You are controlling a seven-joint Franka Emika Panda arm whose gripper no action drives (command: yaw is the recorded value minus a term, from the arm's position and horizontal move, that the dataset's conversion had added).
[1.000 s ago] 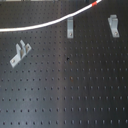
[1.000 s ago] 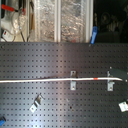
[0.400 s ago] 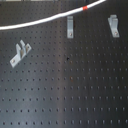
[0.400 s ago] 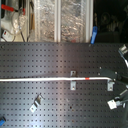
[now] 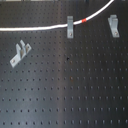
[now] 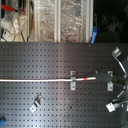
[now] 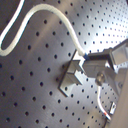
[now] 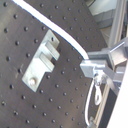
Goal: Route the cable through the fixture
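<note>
First exterior view: thin white cable bears one short red band

No text, label, brand, number or sign can be read in any view.

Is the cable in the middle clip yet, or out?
In. The cable runs through the middle clip in both exterior views, its red band just past it. It has not reached the clip at the first exterior view's right.
</note>
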